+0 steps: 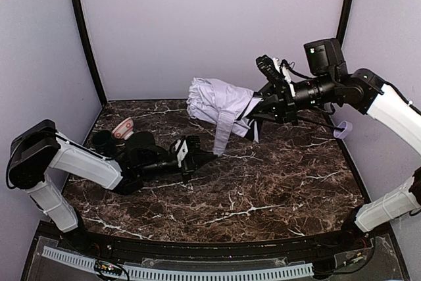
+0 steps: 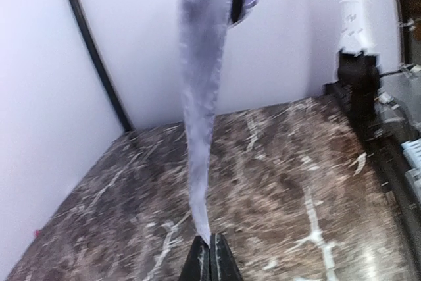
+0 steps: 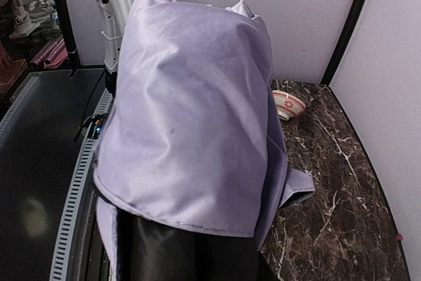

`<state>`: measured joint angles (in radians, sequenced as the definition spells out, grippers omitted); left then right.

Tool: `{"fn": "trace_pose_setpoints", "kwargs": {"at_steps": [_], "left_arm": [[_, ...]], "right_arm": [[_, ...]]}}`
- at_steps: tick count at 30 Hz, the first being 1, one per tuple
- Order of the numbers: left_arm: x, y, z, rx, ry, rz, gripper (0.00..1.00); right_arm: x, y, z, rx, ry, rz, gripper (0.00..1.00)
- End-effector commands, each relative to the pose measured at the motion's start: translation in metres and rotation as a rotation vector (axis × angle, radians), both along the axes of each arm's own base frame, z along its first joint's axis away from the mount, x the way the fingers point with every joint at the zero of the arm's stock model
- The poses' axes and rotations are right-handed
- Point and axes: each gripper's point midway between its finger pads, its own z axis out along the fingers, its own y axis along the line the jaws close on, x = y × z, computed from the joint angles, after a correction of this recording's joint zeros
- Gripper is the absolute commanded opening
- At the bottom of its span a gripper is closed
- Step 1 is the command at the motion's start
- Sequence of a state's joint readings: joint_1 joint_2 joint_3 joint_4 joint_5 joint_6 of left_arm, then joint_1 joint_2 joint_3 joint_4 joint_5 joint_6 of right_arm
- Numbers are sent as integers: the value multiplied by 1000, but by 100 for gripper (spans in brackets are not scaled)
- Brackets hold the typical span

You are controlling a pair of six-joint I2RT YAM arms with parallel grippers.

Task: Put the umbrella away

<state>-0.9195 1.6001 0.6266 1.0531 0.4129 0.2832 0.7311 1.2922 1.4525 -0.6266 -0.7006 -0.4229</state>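
The left wrist and top external views show the left end effector [image 2: 210, 245] pinched shut on the strap [image 2: 200, 116] tip. The right end effector [image 1: 255, 114] holds the umbrella [image 1: 214, 100] aloft over the marble counter [image 1: 276, 182], its fingers hidden by the canopy [image 3: 191, 116]. The bowl [image 3: 288, 104] sits far left, by pale walls [image 1: 210, 24].

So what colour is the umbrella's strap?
The strap is pale lavender; the left wrist view shows it best.

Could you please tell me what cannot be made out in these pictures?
- Right gripper: right wrist view, its grip covered by the pale lavender fabric umbrella it holds up.
- Red-patterned white bowl: right wrist view, partly behind the umbrella.
- Long lavender fabric strap, pinched by the left gripper: left wrist view, blurred, top cut off by the frame edge.
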Motion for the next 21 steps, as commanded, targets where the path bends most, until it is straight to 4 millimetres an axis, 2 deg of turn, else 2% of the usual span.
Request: {"fn": "trace_pose_setpoints", "kwargs": {"at_steps": [1,3,6,8,11,13,14,18,20,21], "left_arm": [[87,29,2,78,-309,338,0],[109,36,18,62,-428,386,0],[116,29,45,76,-634,369,0],[114,23,63,87,-746,342,0],[103,17,87,75,-868,284,0],[95,14,98,68,-921,245,0],[91,14,104,62,-943,227,0],[70,14,131,31,-1039,189,0],[53,14,136,31,-1071,159,0],[40,13,136,32,-1087,136,0]], "right_arm": [[-40,4,4,41,57,191,0],[-59,5,-14,7,132,267,0],[-83,8,-48,-80,240,346,0],[-92,11,-72,-121,312,374,0],[-96,8,-114,-191,406,364,0],[-97,7,-131,-215,447,358,0],[-100,4,-150,-239,493,352,0],[-93,7,-198,-325,600,295,0],[-78,12,-221,-334,656,215,0],[-61,14,-227,-309,676,153,0]]}}
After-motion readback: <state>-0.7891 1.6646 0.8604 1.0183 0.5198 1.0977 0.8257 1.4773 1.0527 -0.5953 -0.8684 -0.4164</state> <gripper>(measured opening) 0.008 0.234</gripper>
